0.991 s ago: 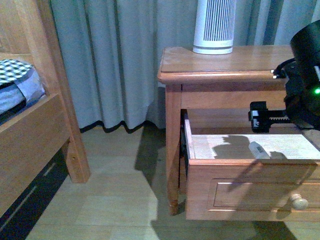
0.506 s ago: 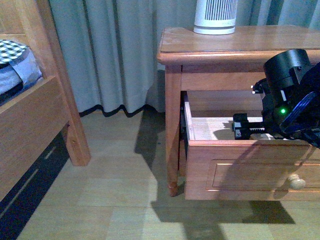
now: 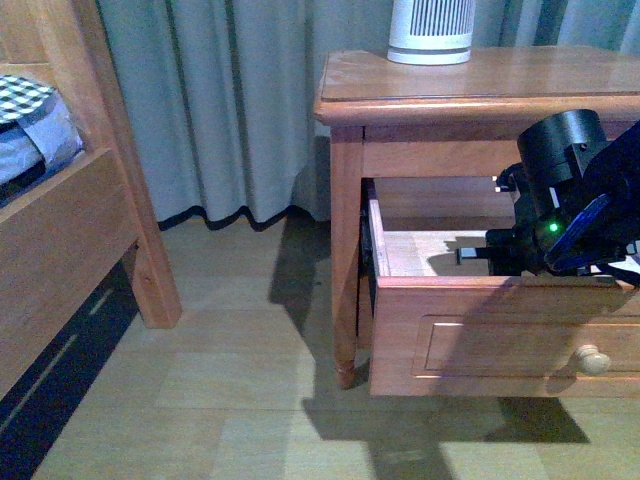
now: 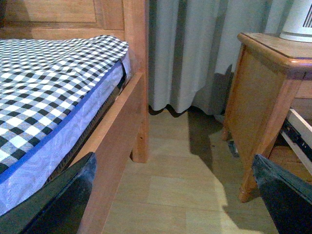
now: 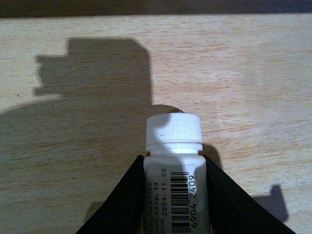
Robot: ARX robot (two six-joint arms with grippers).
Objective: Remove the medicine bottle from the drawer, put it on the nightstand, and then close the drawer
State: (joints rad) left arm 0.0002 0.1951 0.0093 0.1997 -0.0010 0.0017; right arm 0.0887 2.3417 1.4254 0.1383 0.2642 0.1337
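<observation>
Leans the right arm in from the right of the front view, with its rounded dark joint and green light bent down over the front edge of the drawer (image 3: 500, 340). Pokes the right gripper (image 3: 478, 256) into this open upper compartment of the nightstand (image 3: 450, 80), low over the pale floor. Clamps both black fingers (image 5: 122, 204) against the sides of the medicine bottle (image 5: 174, 141), with no gap on either flank, ribbed white cap jutting past the tips and barcode label facing the wrist camera. Cannot tell whether the bottle rests on the drawer floor or sits just above it. Hides the bottle from the front view behind arm and drawer front. Hangs the left gripper (image 4: 174, 157) well apart, spread wide around nothing, facing the floor between bed frame (image 4: 117, 126) and nightstand side.
</observation>
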